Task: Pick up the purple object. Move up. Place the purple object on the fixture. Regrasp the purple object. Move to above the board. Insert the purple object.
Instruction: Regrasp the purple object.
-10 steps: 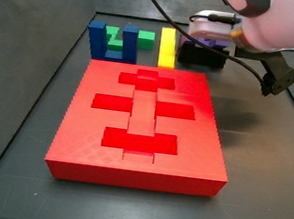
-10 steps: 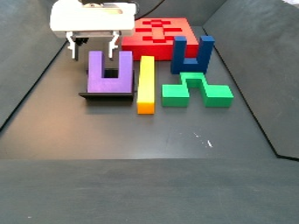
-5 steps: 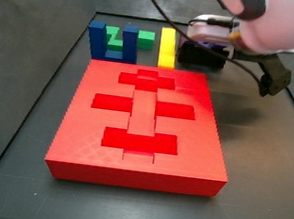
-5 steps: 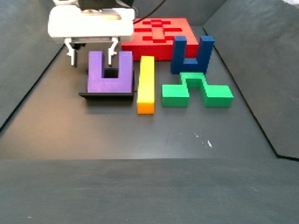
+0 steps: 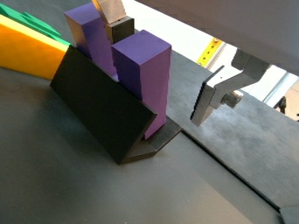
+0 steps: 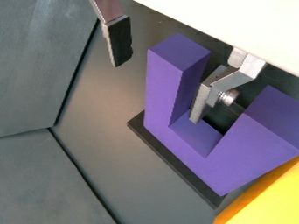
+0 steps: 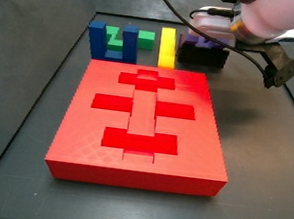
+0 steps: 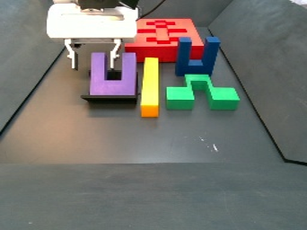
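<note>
1. Your gripper (image 8: 96, 56), upper left of a side view, is open: one finger outside a prong, one between prongs.
2. The purple object (image 8: 111, 75) rests on the fixture (image 8: 110, 97), unclamped.

Gripper (image 8: 96, 61) hung pointing down at the far end of the floor, jaws apart. In a side view one finger (image 8: 75, 56) sat outside a prong, the other finger (image 8: 115, 59) between the prongs. Both wrist views showed silver plates with dark pads (image 6: 119, 39), not pressing anything. White arm (image 7: 275, 16) came in from above.
</note>
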